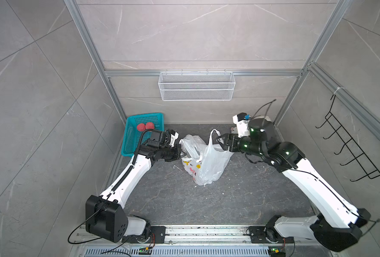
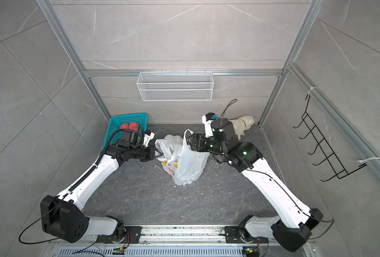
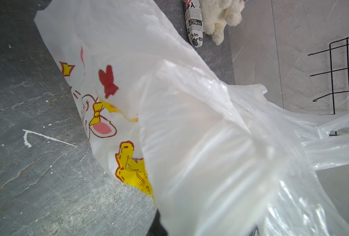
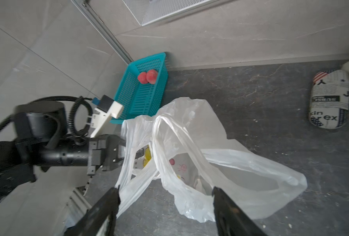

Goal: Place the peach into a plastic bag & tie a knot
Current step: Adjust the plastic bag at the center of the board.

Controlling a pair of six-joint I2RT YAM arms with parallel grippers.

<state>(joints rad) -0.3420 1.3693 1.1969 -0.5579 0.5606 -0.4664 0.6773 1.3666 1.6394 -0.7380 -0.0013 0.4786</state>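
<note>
Centrally, the plastic bag [image 1: 209,162] was seen slumped on the table [image 1: 229,195], unknotted. Its rim film was clamped in the fully closed left tool [image 1: 182,154]. The right tool [image 4: 166,192] was spread wide, nothing gripped, with one handle loop [image 4: 155,139] standing free just ahead of it. Whether a peach lay inside could not be determined; two peaches [image 1: 145,126] were seen in the basket [image 1: 131,142]. With support at one side only, the mouth could collapse and the free loop be missed.
</note>
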